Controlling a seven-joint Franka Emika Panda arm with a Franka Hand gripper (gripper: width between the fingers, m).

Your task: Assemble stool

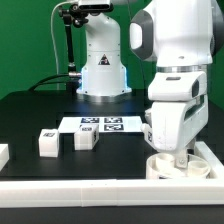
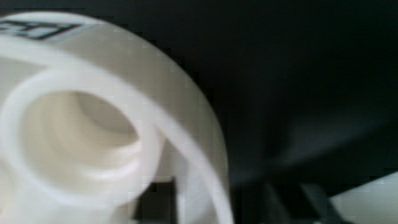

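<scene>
lying beneath fingers [image 1: 185, 152]: seat disc [image 1: 166, 167]

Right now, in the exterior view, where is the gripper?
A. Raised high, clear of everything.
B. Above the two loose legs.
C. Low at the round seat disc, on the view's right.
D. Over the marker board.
C: the gripper sits low at the seat disc on the exterior view's right, apart from the loose legs and the marker board.
</scene>
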